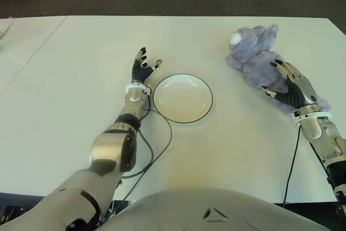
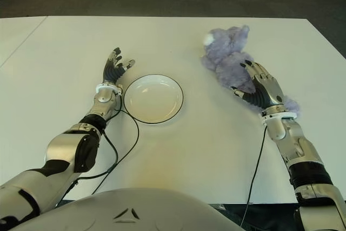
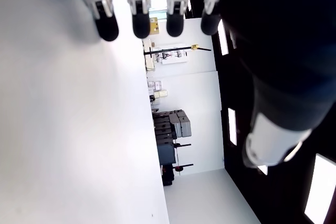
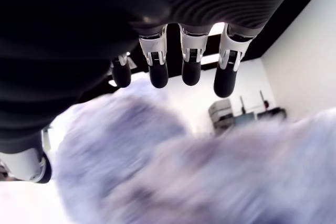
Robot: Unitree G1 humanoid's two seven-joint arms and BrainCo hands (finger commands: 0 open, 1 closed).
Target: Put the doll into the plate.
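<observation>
We place the right hand (image 1: 289, 86) over the doll (image 1: 254, 58), which lies on the table (image 1: 70, 68) right of the plate (image 1: 183, 98). Its fingers look extended, apparently not yet gripping. Closing on fur alone risks slippage. The left hand (image 1: 141, 71), fingers spread, shows just left of the plate.

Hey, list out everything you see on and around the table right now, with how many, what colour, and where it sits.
doll: one, purple-grey plush, far right part of the table, under the right hand's fingers.
plate: one, white with dark rim, table centre, nothing in it.
table: one, white, fills the view.
cables: at least two, dark, looping from the left wrist past the plate and hanging from the right wrist.
left hand: open, just left of the plate.
right hand: open, fingers spread over the doll, not closed on it.
</observation>
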